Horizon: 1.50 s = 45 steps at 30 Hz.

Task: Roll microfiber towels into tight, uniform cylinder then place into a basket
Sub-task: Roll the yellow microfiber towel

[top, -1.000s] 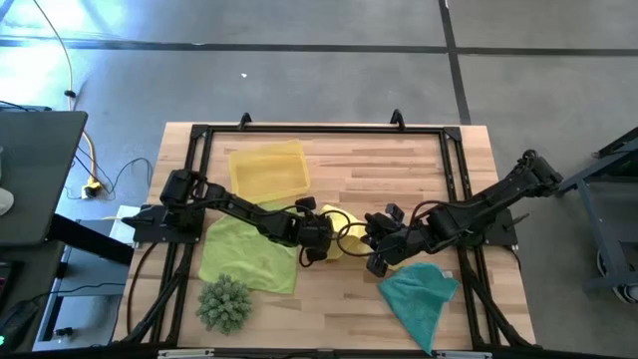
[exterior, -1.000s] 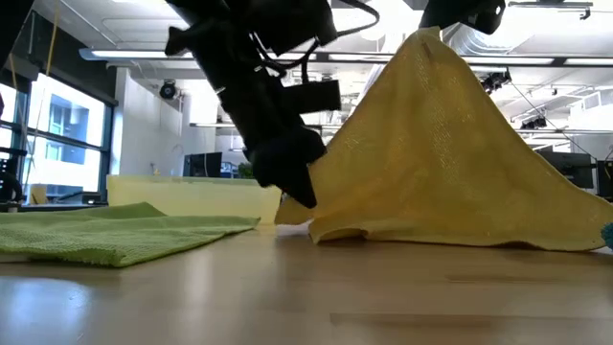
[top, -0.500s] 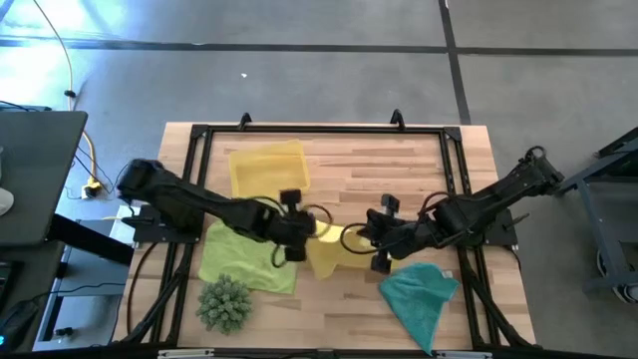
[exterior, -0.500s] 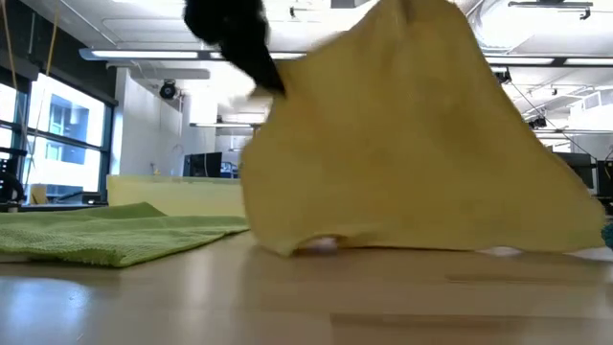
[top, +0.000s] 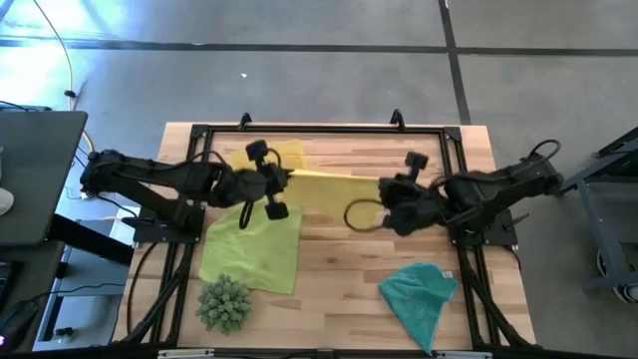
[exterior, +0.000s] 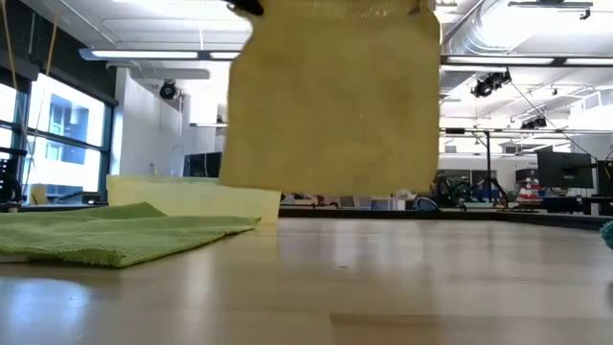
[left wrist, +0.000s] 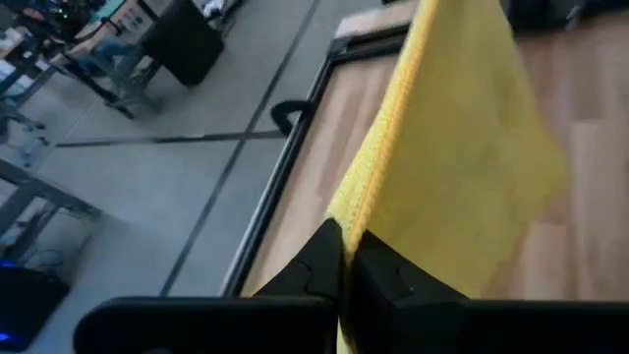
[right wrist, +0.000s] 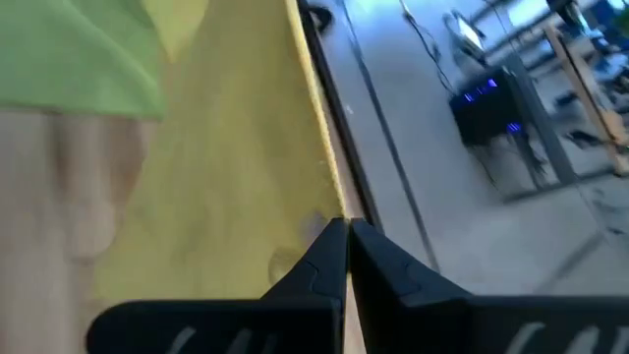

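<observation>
The bright yellow towel [top: 334,179] hangs spread out between my two grippers over the middle of the table. In the low view the yellow towel [exterior: 335,105] is a flat sheet, its lower edge clear of the wood. My left gripper [top: 287,178] is shut on its left upper corner and my right gripper [top: 384,185] on its right upper corner. The lime green towel [top: 254,249] lies flat at the near left. The teal towel [top: 419,294] lies crumpled at the near right. The translucent yellow basket [top: 261,162] stands at the far left, partly under my left arm. My left gripper pinches the yellow towel's upper edge at its left corner [left wrist: 346,228] between its two shut fingers, coming level from the table's left. The towel hangs below the fingers, clear of the table. My right gripper pinches the upper edge at the towel's right corner [right wrist: 332,211] between its two shut fingers, coming level from the table's right. The upper edge runs straight between the two grippers.
A spiky green plant-like ball [top: 224,302] sits at the near left corner, in front of the lime green towel. A black metal frame [top: 329,128] runs around the table's edges. Bare wood [top: 339,259] shows in the middle, below the hanging towel.
Both grippers have risen and gone toward the table's far edge, moving apart, the left one toward the left. The yellow towel, which stood as a tent with its lower part on the table, is lifted clear and spread into a flat hanging sheet.
</observation>
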Each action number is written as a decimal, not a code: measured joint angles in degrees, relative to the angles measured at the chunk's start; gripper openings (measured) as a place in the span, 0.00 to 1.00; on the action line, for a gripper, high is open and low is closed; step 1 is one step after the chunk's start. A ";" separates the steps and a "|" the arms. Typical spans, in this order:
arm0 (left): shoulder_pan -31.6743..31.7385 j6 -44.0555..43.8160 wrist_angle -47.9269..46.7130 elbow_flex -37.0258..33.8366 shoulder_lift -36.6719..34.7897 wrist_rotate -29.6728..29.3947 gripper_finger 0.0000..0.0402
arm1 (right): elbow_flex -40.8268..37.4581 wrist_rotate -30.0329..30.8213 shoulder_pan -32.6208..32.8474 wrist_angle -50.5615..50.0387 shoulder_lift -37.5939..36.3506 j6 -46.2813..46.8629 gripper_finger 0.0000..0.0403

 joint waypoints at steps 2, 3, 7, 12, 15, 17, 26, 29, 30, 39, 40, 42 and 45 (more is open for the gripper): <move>2.14 3.39 2.53 0.00 0.43 0.21 0.00 | 0.00 0.03 -3.10 -0.08 0.00 -3.46 0.00; 3.33 5.29 4.53 0.07 0.97 0.18 0.00 | 0.00 0.05 -4.69 -0.24 0.00 -5.65 0.00; 7.88 11.90 13.63 0.01 3.18 0.43 0.00 | 0.00 2.97 -11.02 -0.71 0.13 -12.55 0.00; 10.98 9.10 13.95 0.00 3.25 11.37 0.00 | 0.00 -9.15 -15.21 -1.33 0.02 -8.68 0.00; 10.43 4.56 10.23 0.00 3.25 22.49 0.00 | -0.02 -23.75 -14.71 -2.14 0.00 -6.97 0.00; 10.19 4.16 9.39 0.00 3.25 28.35 0.00 | -0.02 -30.04 -13.77 -2.04 0.00 -8.24 0.00; 12.52 16.80 16.84 0.00 3.37 19.80 0.00 | -0.04 -11.55 -15.30 -11.50 0.00 -8.59 0.00; 15.22 19.33 18.24 0.05 4.79 21.50 0.00 | 0.00 -6.47 -18.07 -13.02 -0.37 -9.43 0.00; 16.02 19.82 18.77 0.05 5.73 22.29 0.00 | 0.00 -5.44 -19.07 -13.20 -0.57 -10.85 0.00; 20.49 35.01 33.79 1.68 18.02 13.05 0.00 | -0.04 5.22 -28.19 -10.83 -1.11 -20.57 0.00; 20.73 35.72 33.57 2.90 18.99 12.01 0.00 | -0.04 6.33 -29.24 -10.67 -1.11 -21.16 0.00; 21.17 35.97 32.04 5.33 20.48 11.46 0.00 | -0.04 7.60 -31.32 -10.01 -1.10 -21.81 0.00; 21.30 35.92 29.99 8.31 22.15 11.12 0.00 | -0.04 7.69 -33.66 -8.45 -1.11 -18.74 0.00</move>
